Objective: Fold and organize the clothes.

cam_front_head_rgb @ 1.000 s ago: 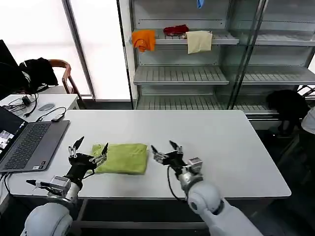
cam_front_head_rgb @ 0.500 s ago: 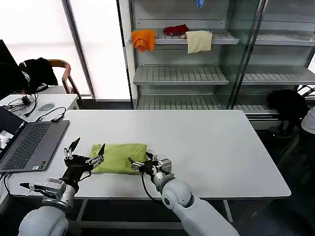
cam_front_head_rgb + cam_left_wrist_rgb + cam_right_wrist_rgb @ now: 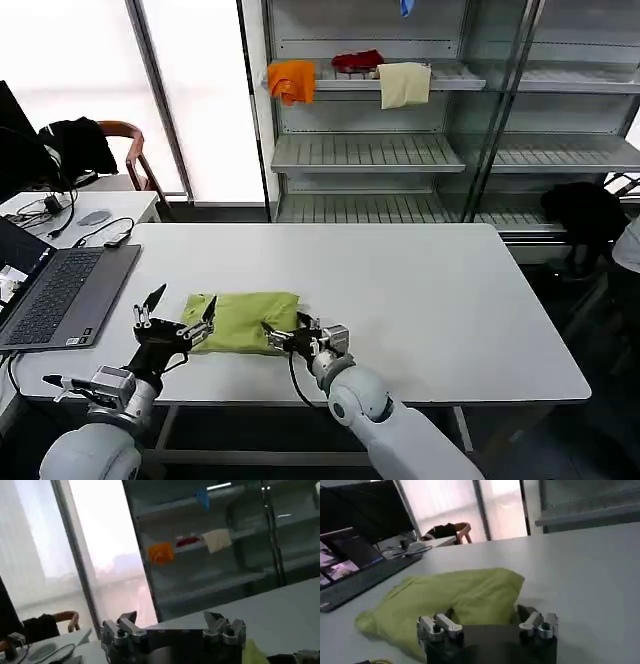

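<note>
We see the folded T-shirt (image 3: 245,320) on the counter (image 3: 450,300) between both spread claws: left claw (image 3: 178,318) beside it, right claw (image 3: 290,332) seemingly touching its edge.

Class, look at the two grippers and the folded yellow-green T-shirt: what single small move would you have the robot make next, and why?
Probably close the right gripper on the T-shirt's near edge. Its open fingers already sit at that edge in the right wrist view, while the left gripper, also open, waits well above the table, not ready to grasp.
</note>
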Robot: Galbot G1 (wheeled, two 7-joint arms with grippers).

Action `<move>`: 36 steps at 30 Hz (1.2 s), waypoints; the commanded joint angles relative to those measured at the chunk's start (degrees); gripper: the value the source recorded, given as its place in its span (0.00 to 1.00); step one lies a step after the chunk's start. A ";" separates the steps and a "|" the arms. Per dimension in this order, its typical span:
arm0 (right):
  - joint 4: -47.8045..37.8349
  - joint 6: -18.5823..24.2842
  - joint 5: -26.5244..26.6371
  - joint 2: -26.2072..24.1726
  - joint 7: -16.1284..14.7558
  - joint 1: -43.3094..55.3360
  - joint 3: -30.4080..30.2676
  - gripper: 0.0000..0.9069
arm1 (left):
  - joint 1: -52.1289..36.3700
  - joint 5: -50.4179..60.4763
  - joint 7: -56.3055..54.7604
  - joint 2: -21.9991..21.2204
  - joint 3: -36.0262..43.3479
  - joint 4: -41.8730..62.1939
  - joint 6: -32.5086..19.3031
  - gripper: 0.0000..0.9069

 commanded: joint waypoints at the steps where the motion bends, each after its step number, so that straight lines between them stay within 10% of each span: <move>1: 4.11 0.66 2.24 -1.09 -0.08 -0.99 2.33 1.00 | 0.40 0.54 0.41 -0.27 0.28 -0.32 0.07 1.00; 24: -2.93 2.31 0.44 1.10 -0.60 -1.14 1.96 0.70 | 0.40 0.87 0.92 -0.35 1.01 -0.13 -0.11 1.00; 26: -3.32 2.36 0.24 1.81 -0.45 -0.83 1.60 0.31 | 0.45 0.87 0.94 -0.39 1.02 -0.15 -0.07 1.00; 29: -3.93 2.35 -0.08 2.38 -0.28 -0.61 1.16 0.00 | 0.80 0.85 0.97 -0.43 0.93 -0.25 -0.12 1.00; 36: -2.44 2.59 -0.37 2.24 0.57 -0.71 0.97 0.00 | 0.96 0.77 0.97 -0.33 0.64 -0.40 -0.15 1.00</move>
